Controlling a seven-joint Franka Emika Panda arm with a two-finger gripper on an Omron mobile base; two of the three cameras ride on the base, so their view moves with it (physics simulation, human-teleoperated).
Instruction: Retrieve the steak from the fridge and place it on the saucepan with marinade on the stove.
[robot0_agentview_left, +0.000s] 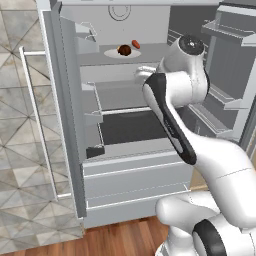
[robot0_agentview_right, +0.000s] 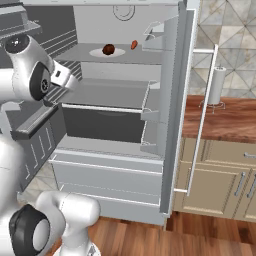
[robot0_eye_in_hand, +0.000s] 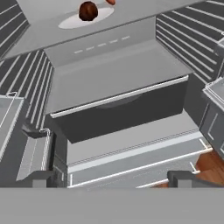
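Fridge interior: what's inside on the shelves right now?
Fridge upper shelf: steak on a white plate, a small orange-red item behind it. Lower shelves look bare; closed drawers hide their contents.

Grey/beige tiled wall (robot0_agentview_left: 20, 150) w/ triangle pattern; wood floor (robot0_agentview_right: 165, 240); beige cabinets (robot0_agentview_right: 215, 185) under wood tabletop (robot0_agentview_right: 225, 120), paper towel roll (robot0_agentview_right: 216, 86) upright.

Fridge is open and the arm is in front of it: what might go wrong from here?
1. The steak sits on a white plate with a small orange-red item close beside it; the open gripper may knock that or drag the plate.
2. The steak lies far back on its shelf, so the arm may strike the shelf edge.
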